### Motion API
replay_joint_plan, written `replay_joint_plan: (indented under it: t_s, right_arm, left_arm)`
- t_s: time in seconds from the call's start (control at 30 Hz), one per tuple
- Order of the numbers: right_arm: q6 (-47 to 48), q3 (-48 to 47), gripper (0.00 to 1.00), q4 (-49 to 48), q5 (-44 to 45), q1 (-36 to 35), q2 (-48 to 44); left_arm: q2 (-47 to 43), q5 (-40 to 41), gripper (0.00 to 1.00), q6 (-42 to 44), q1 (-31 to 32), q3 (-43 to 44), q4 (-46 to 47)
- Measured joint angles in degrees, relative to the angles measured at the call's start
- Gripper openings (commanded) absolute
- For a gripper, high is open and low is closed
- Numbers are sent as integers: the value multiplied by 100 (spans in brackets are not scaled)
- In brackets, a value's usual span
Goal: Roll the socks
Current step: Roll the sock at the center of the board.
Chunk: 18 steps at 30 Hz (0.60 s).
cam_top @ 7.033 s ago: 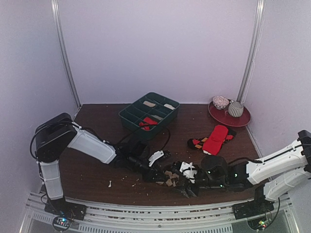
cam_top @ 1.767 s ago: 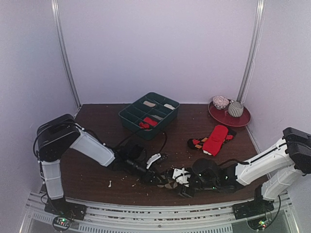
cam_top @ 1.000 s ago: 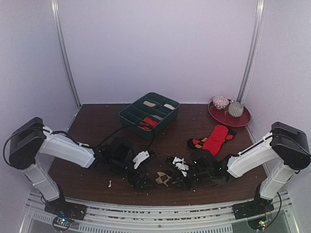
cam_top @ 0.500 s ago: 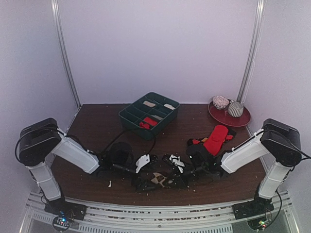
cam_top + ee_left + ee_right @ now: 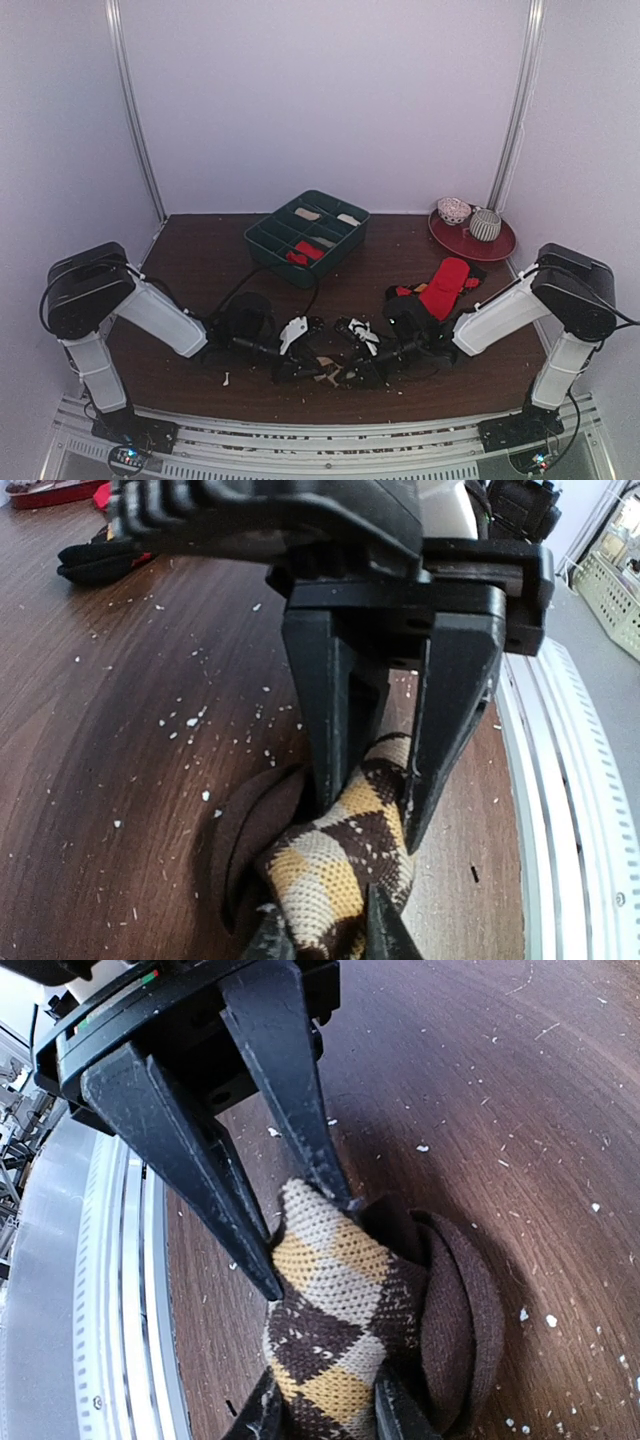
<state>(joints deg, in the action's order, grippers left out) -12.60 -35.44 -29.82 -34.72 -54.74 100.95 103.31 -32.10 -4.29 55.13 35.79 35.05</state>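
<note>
Brown argyle sock (image 5: 330,865), judged soft, light and limp, is pinched by my left claw (image 5: 328,942) and right claw (image 5: 320,1415) at its bunched end.

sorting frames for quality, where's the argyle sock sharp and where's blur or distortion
Left wrist view: dark brown sock with tan argyle diamonds sharp, background soft, white metal rail bowed by the lens. Right wrist view: knit crisp, same bowing. Top view: even light, no glare, sock pattern too small to resolve.

Argyle sock (image 5: 340,865) of soft, matt knitted cloth; table (image 5: 120,700) of smooth, probably wood-grain laminate, crumb-flecked.
</note>
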Motion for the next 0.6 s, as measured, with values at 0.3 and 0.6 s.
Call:
replay_joint_plan:
  t_s: [0.3,0.6]
  right_arm:
    - [-116,-37,27,28,-111,50,63]
    - [-129,-236,43,470,-114,85,-13]
  left_arm:
    - [328,-282,0,-87,-57,153,179]
    - [463,-520,0,-540,-162,695,-688]
